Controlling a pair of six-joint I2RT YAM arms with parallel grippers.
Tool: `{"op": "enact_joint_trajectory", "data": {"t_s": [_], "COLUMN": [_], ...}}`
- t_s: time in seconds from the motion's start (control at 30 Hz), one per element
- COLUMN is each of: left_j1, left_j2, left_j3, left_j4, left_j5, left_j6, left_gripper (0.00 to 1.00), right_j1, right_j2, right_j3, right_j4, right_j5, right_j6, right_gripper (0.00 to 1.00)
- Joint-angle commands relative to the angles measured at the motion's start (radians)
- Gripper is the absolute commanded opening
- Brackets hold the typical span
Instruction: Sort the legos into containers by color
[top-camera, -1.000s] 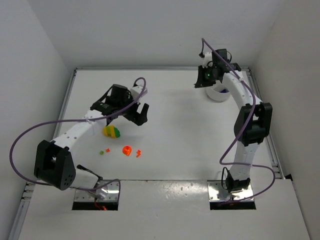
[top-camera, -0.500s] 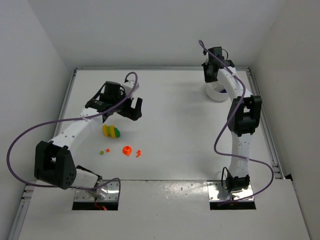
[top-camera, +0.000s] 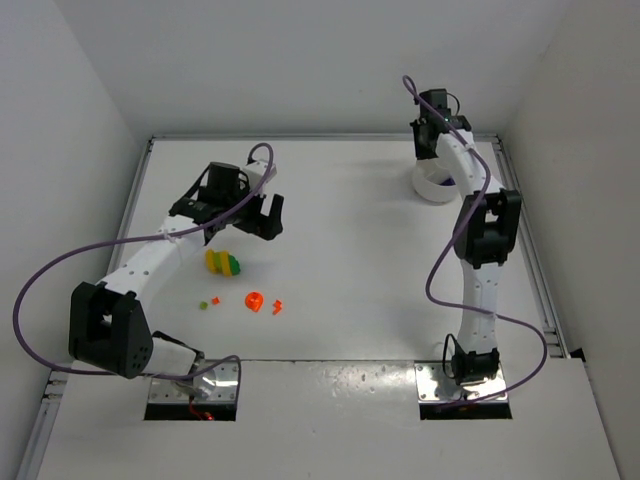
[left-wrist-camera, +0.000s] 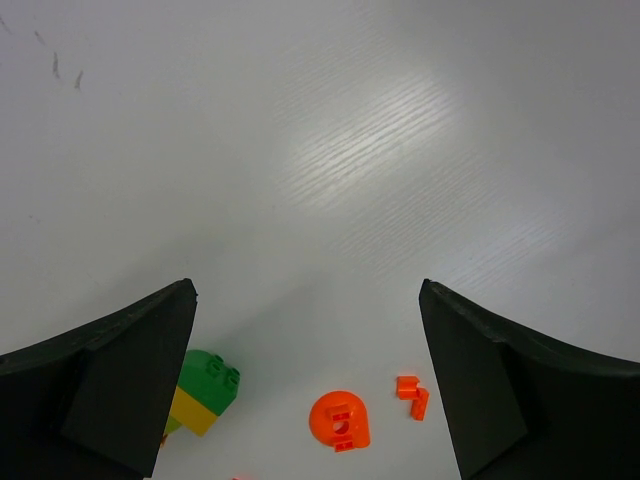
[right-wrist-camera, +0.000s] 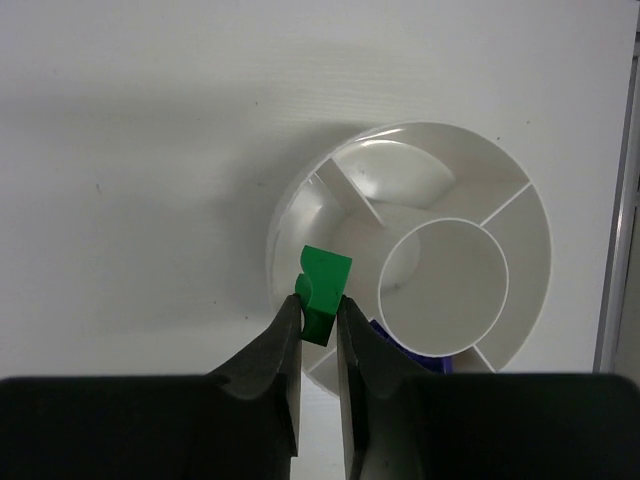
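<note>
Right gripper (right-wrist-camera: 318, 305): nearly closed, pinching a green lego (right-wrist-camera: 328, 268) by its lower end, so most of the piece sticks out past the fingertips.
Where the green lego is: above the white divided dish (right-wrist-camera: 430, 130), over the section left of the centre well (right-wrist-camera: 445, 285) and close to the outer wall.
Dish contents: a dark blue piece (right-wrist-camera: 395, 340) lies in the next section, partly hidden by a finger.
Left gripper (left-wrist-camera: 307, 290): jaws spread wide and holding nothing, hanging over the loose pieces.
Loose pieces: a yellow-and-green brick (left-wrist-camera: 205, 390), an orange round piece (left-wrist-camera: 340, 422) and a small orange bit (left-wrist-camera: 412, 393), all near one another on the table.
Doing the drop well: I'd bring the piece lower and well inside the walls of one section, away from the blue one, then part the fingers gently so it doesn't bounce over a divider.
Surface: a white table (top-camera: 350, 260) with a faint wood grain and a soft glare.
Room: plain white walls (top-camera: 300, 60) on three sides.
</note>
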Motion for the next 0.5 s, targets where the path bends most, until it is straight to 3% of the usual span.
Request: {"op": "enact_joint_trajectory", "data": {"t_s": [0.0,0.13,0.37,0.47], "left_j1": [0.021,0.021,0.021,0.041], "left_j2": [-0.004,-0.014,-0.033,-0.055], "left_j3": [0.026,0.017,0.008,0.008], "left_j4": [0.031,0.031,0.031,0.008], "left_j5": [0.005,0.005,0.005,0.005], "left_j6": [-0.018,-0.018,-0.009,0.066], "left_gripper": [1.00,1.00,1.00,1.00], "right_j1": [-0.004,-0.004,-0.004,-0.004], "right_j2": [0.015,0.024,0.023,-0.011], "right_j3": [0.058,0.067,0.099,0.099], "right_j4": [-0.002,-0.002,-0.030,-0.057], "right_j5": [0.030,0.030,0.020,-0.101], "right_j6": [0.011,0.021,0.021,0.021], "right_gripper": [0.18,0.28,0.31,0.31]}}
